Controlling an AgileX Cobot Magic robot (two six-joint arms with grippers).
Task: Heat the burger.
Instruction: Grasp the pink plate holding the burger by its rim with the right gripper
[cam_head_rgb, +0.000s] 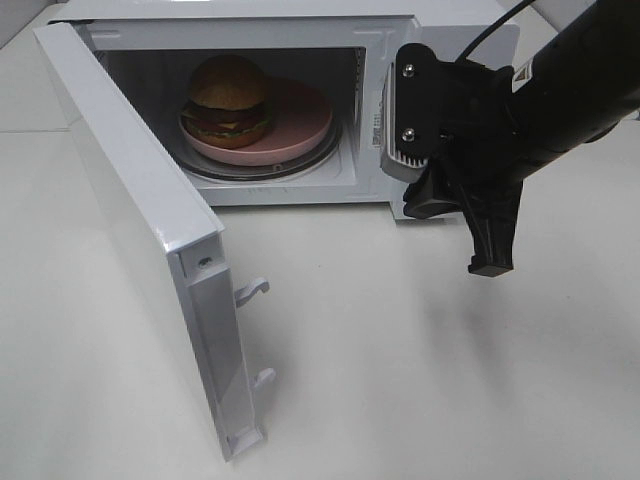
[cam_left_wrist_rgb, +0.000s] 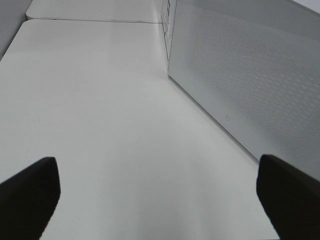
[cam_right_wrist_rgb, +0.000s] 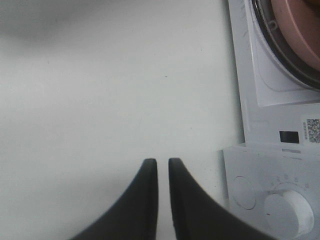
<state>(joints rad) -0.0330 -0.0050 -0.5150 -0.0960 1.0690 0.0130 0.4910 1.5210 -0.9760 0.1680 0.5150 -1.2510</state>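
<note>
- Looking into the white microwave (cam_head_rgb: 250, 12) with its door (cam_head_rgb: 130, 220) swung wide open, toward the left of the high view.
- Finding the burger (cam_head_rgb: 228, 100) inside the cavity, upright on a pink plate (cam_head_rgb: 305, 125), seated toward that plate's left half.
- Noting the plate resting on the glass turntable (cam_head_rgb: 300, 165), with plate (cam_right_wrist_rgb: 300, 25) and turntable (cam_right_wrist_rgb: 280, 55) also caught at the edge of the right wrist view.
- Reaching in from the right of the high view on a dark arm angled down toward the oven front, with the right gripper (cam_head_rgb: 490, 255) hanging in front of the control panel (cam_right_wrist_rgb: 270, 195) and above the surface (cam_head_rgb: 400, 350).
- Pointing the right gripper's fingers downward, clear of burger and plate.
- Showing the right gripper (cam_right_wrist_rgb: 160, 162) with fingers nearly together, only a thin slit between them, nothing in it.
- Catching the white dial (cam_right_wrist_rgb: 287, 212) and a small code sticker (cam_right_wrist_rgb: 312, 131) just beside those fingers in the right wrist view.
- Keeping out of the high view on the left side; seen only through the left wrist camera.
- Spreading the left gripper (cam_left_wrist_rgb: 157, 175) wide apart, one dark fingertip at each lower corner, holding nothing.
- Hovering high over the bare white surface, near the door's perforated outer panel (cam_left_wrist_rgb: 250, 85).
- Marking two white latch hooks (cam_head_rgb: 252, 290) on the door's free edge.
</note>
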